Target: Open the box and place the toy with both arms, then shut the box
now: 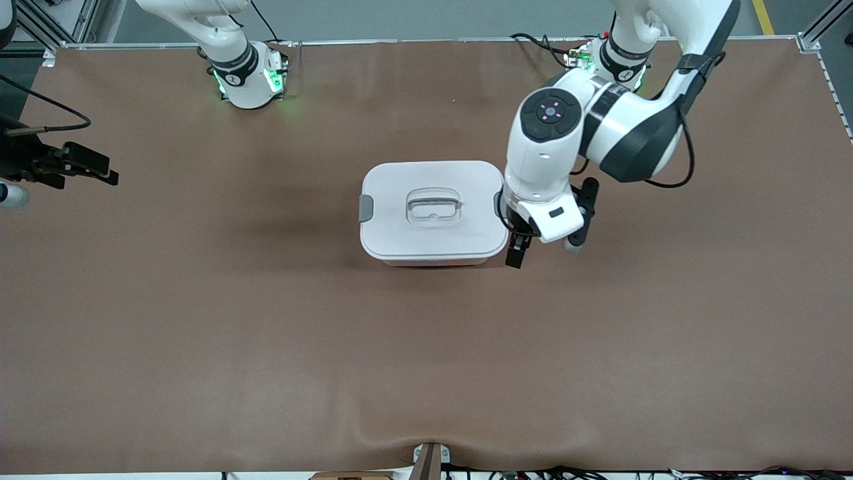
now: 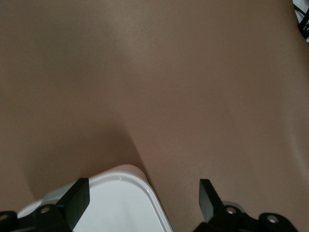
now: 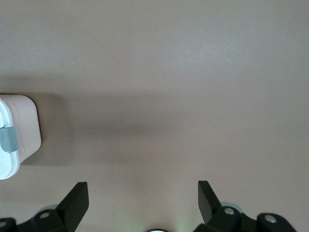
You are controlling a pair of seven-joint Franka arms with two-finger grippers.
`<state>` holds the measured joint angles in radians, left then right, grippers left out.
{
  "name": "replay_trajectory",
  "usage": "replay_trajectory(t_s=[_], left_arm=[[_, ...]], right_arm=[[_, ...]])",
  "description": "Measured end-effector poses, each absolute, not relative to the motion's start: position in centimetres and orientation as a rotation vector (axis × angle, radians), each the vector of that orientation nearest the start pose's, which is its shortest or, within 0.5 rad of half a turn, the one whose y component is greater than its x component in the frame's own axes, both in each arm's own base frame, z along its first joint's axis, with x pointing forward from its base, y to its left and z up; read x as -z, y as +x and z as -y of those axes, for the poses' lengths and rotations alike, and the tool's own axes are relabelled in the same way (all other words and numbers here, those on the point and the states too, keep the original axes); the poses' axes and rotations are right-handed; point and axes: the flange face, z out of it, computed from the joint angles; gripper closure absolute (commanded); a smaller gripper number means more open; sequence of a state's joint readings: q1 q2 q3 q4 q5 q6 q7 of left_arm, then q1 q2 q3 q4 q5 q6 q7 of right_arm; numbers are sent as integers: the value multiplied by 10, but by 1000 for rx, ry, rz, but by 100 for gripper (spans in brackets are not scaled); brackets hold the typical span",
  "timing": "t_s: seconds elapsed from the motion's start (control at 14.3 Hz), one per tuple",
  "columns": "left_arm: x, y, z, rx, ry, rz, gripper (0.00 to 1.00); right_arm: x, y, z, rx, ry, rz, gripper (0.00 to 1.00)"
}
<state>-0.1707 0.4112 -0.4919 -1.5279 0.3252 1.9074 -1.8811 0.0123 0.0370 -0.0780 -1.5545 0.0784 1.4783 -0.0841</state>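
Note:
The box (image 1: 433, 210) stands in the middle of the table with its white lid on, a grey clip (image 1: 366, 208) at its end and a clear recessed handle (image 1: 433, 207) on top. My left gripper (image 1: 543, 250) hangs open at the box's end toward the left arm, over the lid's corner nearer the front camera. In the left wrist view that lid corner (image 2: 120, 198) lies between the open left gripper's (image 2: 143, 198) fingers. My right gripper (image 1: 93, 170) waits open over bare table toward the right arm's end. The right wrist view has the right gripper (image 3: 143, 195) empty and the box (image 3: 19, 135) far off. The toy is out of view.
A brown mat (image 1: 266, 347) covers the table and wrinkles at its near edge. A small bracket (image 1: 428, 460) and cables (image 1: 566, 473) sit along that edge. More cables (image 1: 533, 41) lie by the left arm's base.

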Motion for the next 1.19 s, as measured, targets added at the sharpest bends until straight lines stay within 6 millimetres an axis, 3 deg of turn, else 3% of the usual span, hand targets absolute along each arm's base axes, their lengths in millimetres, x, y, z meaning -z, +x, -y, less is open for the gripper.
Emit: replay_trajectory(t_s=[0.77,0.98,1.19], left_arm=[[-447,618,253,132,-2780,1254,0],[-456,626,217,108,-2836,1049,0],[-471,629,193,112,-2869,912,0]], right_arm=[[-605,555,27,-161,-3054,32,0],[-605,555,29,-161,-3067,29,0],[-606,555,31,-160,-3089,29,0]])
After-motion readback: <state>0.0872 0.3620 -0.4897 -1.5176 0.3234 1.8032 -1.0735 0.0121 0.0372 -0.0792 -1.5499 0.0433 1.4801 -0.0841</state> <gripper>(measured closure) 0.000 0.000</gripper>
